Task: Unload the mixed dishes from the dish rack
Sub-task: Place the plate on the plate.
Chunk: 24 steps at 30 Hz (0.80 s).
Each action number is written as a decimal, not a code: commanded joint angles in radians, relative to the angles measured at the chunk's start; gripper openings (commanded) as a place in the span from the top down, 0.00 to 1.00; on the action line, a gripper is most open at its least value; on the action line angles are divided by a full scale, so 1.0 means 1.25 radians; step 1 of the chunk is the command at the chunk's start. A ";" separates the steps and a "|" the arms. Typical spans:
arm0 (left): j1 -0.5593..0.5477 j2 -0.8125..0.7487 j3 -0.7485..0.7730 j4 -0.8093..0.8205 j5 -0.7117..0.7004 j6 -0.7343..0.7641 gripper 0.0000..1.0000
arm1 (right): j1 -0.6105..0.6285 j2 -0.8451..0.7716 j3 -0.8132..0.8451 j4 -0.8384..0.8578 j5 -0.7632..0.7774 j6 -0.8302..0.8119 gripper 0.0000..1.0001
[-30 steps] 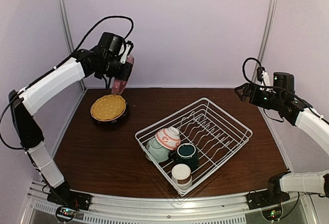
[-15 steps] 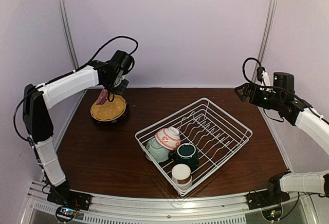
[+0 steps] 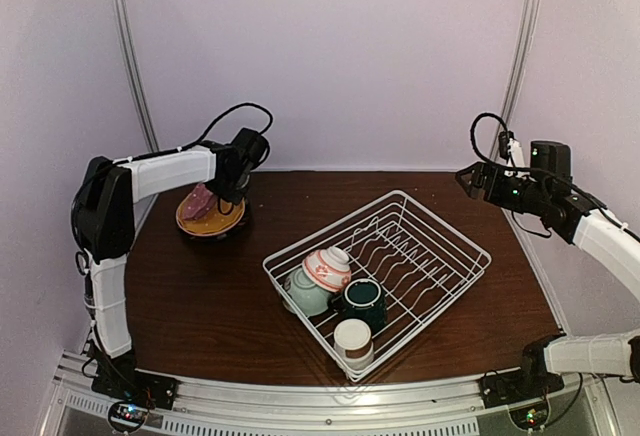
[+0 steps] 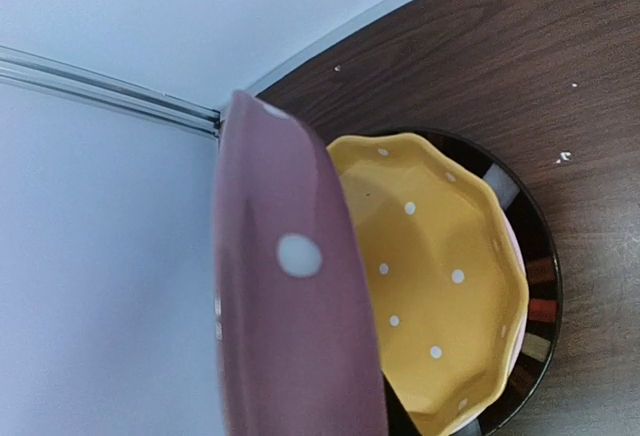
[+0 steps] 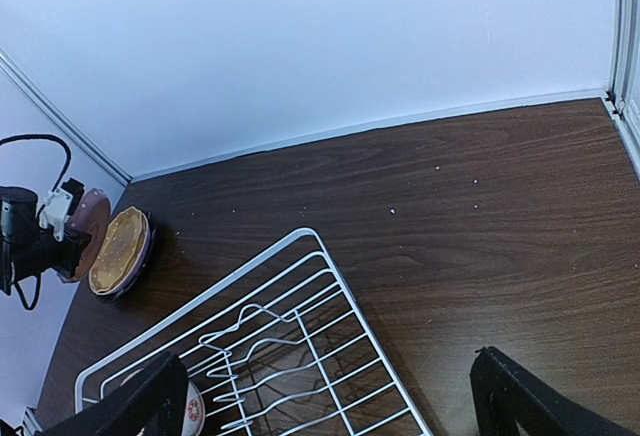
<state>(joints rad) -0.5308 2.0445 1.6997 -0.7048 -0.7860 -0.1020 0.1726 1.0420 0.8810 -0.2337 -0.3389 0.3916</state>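
My left gripper (image 3: 230,189) is shut on a pink plate (image 3: 200,201) with white dots, holding it tilted low over the yellow plate (image 3: 215,218) at the back left. In the left wrist view the pink plate (image 4: 290,336) fills the foreground and hides the fingers, with the yellow plate (image 4: 430,276) just beyond it. The white wire dish rack (image 3: 430,241) holds a red-and-white bowl (image 3: 327,268), a pale green bowl (image 3: 300,296), a dark green mug (image 3: 362,301) and a white-and-brown cup (image 3: 352,341). My right gripper (image 3: 468,178) hangs open, high at the back right, with the rack (image 5: 300,346) below it.
A dark plate with a striped rim (image 4: 535,286) lies under the yellow plate. The back wall and a metal corner post (image 3: 130,66) stand close behind the left gripper. Bare brown table (image 3: 190,306) lies between the plates and the rack.
My left gripper has come down from high near the back wall with the pink plate, which now leans low over the yellow plate. The right arm has not moved.
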 commanded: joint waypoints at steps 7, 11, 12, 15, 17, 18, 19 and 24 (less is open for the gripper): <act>0.023 0.058 0.053 0.091 -0.100 0.020 1.00 | 0.004 0.009 0.005 0.011 -0.002 0.005 0.00; 0.027 0.085 0.066 0.091 -0.109 0.026 1.00 | 0.004 0.011 0.005 0.013 -0.004 0.007 0.00; 0.027 0.093 0.071 0.089 -0.113 0.026 1.00 | 0.005 0.011 0.005 0.014 -0.005 0.008 0.00; 0.028 0.112 0.080 0.081 -0.110 0.022 0.92 | 0.004 0.010 0.003 0.014 -0.007 0.008 0.00; 0.028 0.116 0.083 0.081 -0.090 0.016 0.82 | 0.004 0.007 0.002 0.012 -0.003 0.008 0.00; 0.028 0.118 0.084 0.080 -0.082 0.015 0.78 | 0.004 0.005 0.002 0.010 -0.002 0.007 0.00; 0.028 0.120 0.087 0.080 -0.077 0.013 0.74 | 0.004 0.004 0.002 0.008 0.000 0.006 0.00; 0.028 0.125 0.088 0.077 -0.037 0.005 0.60 | 0.004 0.000 0.001 0.002 0.002 0.002 0.00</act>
<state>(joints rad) -0.5056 2.1883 1.7706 -0.6662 -0.8471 -0.0807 0.1726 1.0515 0.8810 -0.2340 -0.3393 0.3958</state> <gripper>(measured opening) 0.368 0.996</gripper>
